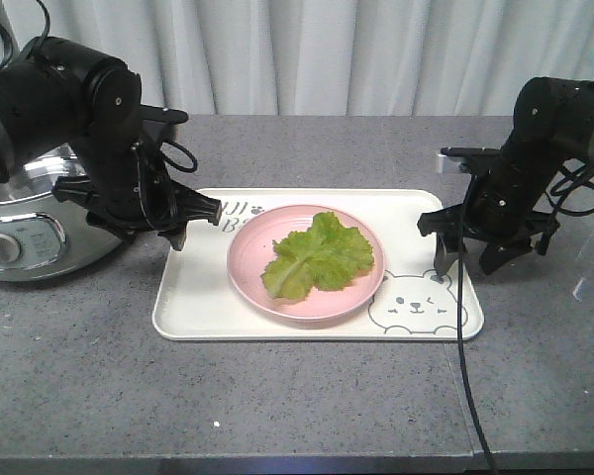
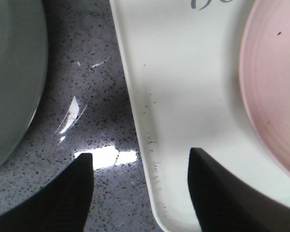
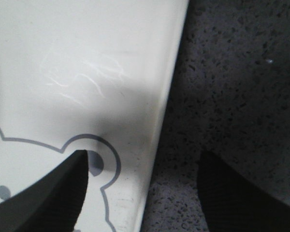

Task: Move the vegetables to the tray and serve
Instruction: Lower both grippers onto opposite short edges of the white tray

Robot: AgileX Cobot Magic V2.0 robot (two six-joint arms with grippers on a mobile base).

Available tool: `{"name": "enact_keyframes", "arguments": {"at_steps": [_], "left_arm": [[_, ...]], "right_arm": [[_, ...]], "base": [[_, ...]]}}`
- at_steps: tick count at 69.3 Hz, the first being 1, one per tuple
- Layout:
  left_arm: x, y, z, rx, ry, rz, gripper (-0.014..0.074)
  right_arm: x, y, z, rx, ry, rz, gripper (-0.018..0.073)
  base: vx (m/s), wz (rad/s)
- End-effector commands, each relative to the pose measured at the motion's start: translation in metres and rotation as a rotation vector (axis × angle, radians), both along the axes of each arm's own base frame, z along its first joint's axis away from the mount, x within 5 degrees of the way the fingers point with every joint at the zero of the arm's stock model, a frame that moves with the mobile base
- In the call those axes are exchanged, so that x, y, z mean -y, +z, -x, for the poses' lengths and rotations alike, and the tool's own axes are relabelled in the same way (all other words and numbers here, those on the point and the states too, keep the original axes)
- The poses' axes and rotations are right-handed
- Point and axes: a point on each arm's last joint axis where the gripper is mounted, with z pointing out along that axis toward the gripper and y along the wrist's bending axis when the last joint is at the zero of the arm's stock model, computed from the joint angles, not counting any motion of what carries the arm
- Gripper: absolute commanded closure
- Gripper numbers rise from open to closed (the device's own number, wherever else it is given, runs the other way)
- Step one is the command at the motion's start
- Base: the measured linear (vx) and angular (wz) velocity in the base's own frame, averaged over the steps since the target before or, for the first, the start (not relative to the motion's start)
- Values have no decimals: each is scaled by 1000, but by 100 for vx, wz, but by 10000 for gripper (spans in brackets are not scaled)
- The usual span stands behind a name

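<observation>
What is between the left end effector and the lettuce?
In the front view, a strip of bare tray, then the pink plate's rim; the lettuce lies inside.

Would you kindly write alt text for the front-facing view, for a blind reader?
A lettuce leaf lies on a pink plate on a cream tray on a grey table. The left tool and right tool, both open, straddle the tray's short edges.

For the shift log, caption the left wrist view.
Left jaws open, straddling the tray edge; pink plate at right.
</observation>
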Motion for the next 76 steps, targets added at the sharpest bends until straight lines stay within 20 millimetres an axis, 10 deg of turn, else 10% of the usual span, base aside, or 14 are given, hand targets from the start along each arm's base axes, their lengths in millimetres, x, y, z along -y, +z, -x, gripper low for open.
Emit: {"name": "enact_keyframes", "arguments": {"at_steps": [1, 76], "left_arm": [[-2, 24, 2, 84, -5, 32, 189], [10, -29, -14, -71, -15, 22, 189]], "right_arm": [[2, 28, 8, 29, 10, -4, 97], [2, 28, 8, 29, 11, -2, 97]], "base": [[0, 0], [0, 0]]}}
